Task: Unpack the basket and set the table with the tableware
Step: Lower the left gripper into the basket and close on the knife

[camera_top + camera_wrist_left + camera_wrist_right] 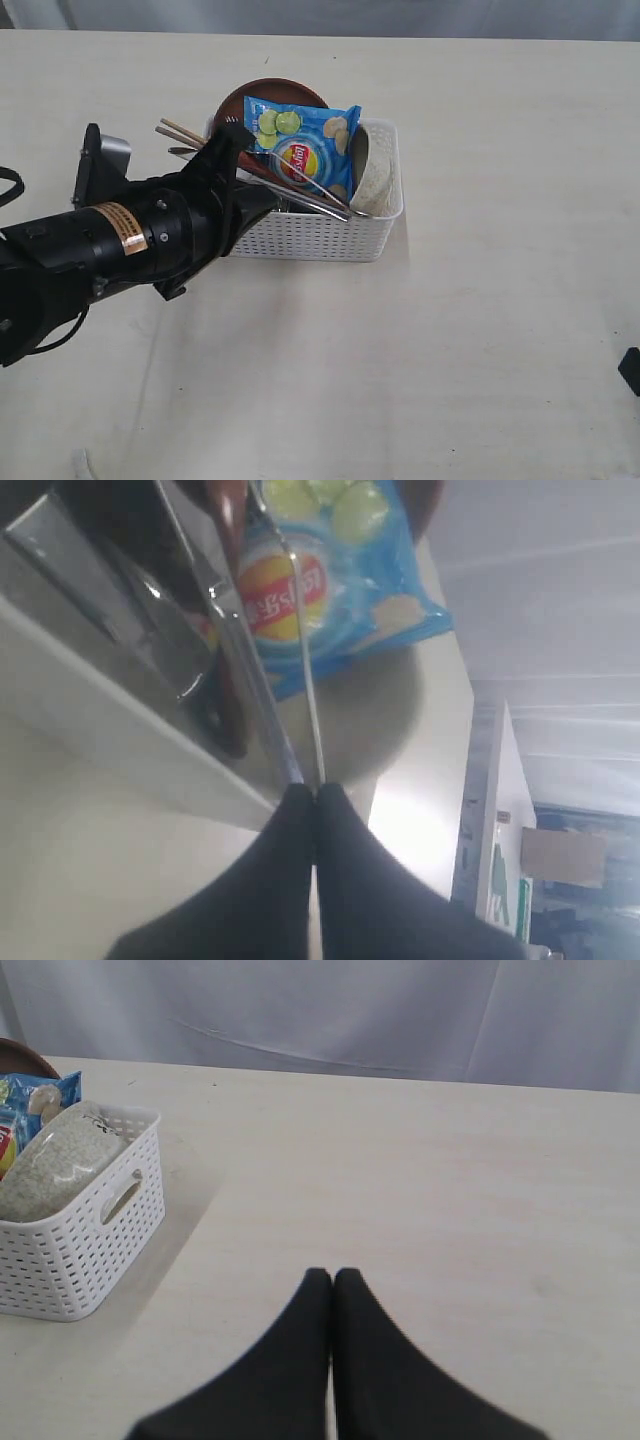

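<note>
The basket, upper centre, is not yet unpacked. Jaws pressed together, the left gripper meets the steel utensil lying across the chip bag, we judge to draw it out; it is not pinched. The right gripper, closed and empty, is parked over bare table.

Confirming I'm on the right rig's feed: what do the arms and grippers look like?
The left arm is a chunky black cylinder with an orange label, a grey block and a black cable. Both the left gripper and right gripper have smooth black tapered fingers.
</note>
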`<state>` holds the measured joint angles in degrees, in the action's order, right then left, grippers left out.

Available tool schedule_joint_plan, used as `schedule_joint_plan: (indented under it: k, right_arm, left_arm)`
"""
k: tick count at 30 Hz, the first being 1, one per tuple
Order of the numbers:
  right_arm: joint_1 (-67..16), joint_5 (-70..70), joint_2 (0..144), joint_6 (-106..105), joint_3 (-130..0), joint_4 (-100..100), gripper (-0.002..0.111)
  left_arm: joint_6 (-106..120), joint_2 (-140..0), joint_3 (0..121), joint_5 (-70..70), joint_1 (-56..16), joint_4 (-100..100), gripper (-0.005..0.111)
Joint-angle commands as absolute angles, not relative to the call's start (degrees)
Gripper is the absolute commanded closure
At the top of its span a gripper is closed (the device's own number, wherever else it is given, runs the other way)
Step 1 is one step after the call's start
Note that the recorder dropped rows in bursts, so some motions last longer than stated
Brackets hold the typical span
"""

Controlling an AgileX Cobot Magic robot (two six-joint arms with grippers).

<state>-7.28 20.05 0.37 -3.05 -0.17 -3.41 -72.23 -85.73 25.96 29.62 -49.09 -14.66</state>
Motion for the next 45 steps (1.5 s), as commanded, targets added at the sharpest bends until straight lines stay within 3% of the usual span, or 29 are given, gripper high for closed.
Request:
schedule_joint_plan:
  k: [1, 19, 28, 37, 40, 45]
  right_arm:
    - [-7.50, 19.85, 0.00, -3.22, 0.00, -2.93, 0.108]
    - [-7.50, 19.85, 0.00, -3.22, 0.00, -2.93, 0.108]
    - [-7.50, 19.96, 0.00, -3.22, 0.00, -2.93, 0.108]
    - [-7.50, 19.96, 0.00, -3.22, 0.00, -2.93, 0.108]
    - [-7.50, 19.96, 0.00, -3.22, 0.00, -2.93, 0.108]
    - [-7.50, 19.96, 0.00, -3.22, 0.00, -2.93, 0.108]
  left_arm:
    - [-69.83, -85.98, 25.70, 30.11, -49.29, -17.40, 0.107]
    - [-62.26, -85.98, 25.89, 30.52, -49.29, -19.76, 0.106]
    - [-51.76, -85.98, 31.97, 16.40, -49.29, -19.99, 0.106]
    - [-49.67, -85.98, 33.74, 14.39, -47.86, -24.83, 0.106]
    - [-49.67, -85.98, 33.74, 12.87, -46.58, -24.83, 0.098]
    - [-49.55, -85.98, 33.74, 13.28, -46.60, -24.71, 0.065]
